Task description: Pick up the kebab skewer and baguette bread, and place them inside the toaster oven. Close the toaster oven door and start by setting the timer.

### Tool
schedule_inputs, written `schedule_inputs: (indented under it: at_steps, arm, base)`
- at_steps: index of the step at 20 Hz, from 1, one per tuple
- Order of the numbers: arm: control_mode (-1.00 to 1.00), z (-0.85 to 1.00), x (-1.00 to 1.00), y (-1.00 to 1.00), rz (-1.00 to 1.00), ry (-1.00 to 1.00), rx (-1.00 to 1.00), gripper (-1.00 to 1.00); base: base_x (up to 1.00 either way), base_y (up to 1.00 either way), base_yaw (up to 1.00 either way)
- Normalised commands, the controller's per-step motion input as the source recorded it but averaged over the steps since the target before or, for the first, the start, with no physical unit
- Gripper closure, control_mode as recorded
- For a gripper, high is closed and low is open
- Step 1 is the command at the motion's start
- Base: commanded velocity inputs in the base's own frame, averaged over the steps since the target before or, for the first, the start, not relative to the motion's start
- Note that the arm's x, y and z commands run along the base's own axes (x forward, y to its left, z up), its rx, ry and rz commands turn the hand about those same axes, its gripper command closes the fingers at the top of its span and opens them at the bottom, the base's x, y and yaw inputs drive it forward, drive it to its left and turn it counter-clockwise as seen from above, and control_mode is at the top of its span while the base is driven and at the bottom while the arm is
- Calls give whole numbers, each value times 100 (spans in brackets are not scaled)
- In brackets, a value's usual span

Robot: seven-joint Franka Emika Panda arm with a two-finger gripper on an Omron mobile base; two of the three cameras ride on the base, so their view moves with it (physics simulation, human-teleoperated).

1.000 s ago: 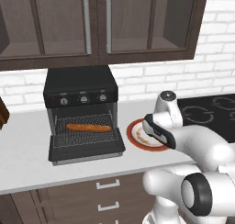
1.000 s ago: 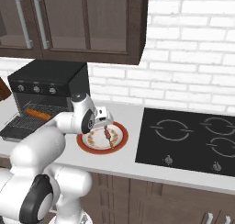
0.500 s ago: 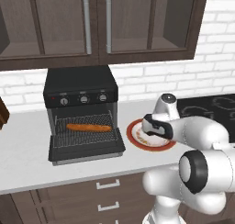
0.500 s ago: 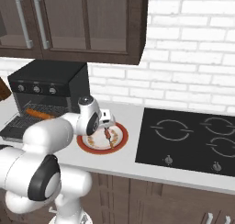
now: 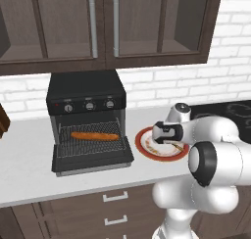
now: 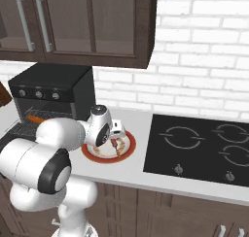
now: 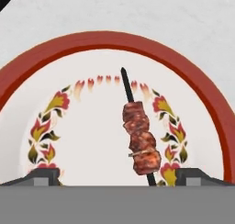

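A pale, faintly speckled counter [image 5: 29,164] runs below a white brick wall [image 6: 209,80] and dark wood upper cabinets [image 5: 103,27] with long metal handles; dark drawer fronts sit beneath it, and a flat black glass cooktop [image 6: 204,148] with ring markings lies flush in the surface at the right end.

The toaster oven [image 5: 87,116] is a boxy black unit standing on the counter against the wall, three round silver-faced knobs in a row above its opening; the toaster oven door [image 5: 93,161] hangs folded down flat in front; the baguette bread [image 5: 95,136], a smooth orange-brown loaf with rounded ends, lies lengthwise on the wire rack inside.

Just beside the oven sits a round plate [image 7: 197,87], white with a broad red rim and a painted floral ring; the kebab skewer [image 7: 140,138], a thin dark stick carrying rough reddish-brown chunks, rests on it right of centre.

The tool [image 7: 117,176] hangs close over the plate, its dark fingertips [image 7: 42,176] spread wide to either side of the skewer, gripping nothing.
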Motion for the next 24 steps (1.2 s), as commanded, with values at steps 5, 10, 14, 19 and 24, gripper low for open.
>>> schedule_inputs:
  at_steps: [5,10,14,19,24]
  arm:
    - [-100,-16,11,0,0,0,0,-100]
    - [-100,-3,17,-8,0,3,3,-100]
    - [-100,-9,16,-10,0,3,3,-100]
    - [-100,-21,14,-1,0,1,1,-100]
    - [-100,-32,12,-1,0,0,0,-100]
  base:
    - [0,0,0]
    - [0,0,0]
    - [0,0,0]
    - [0,0,0]
    - [0,0,0]
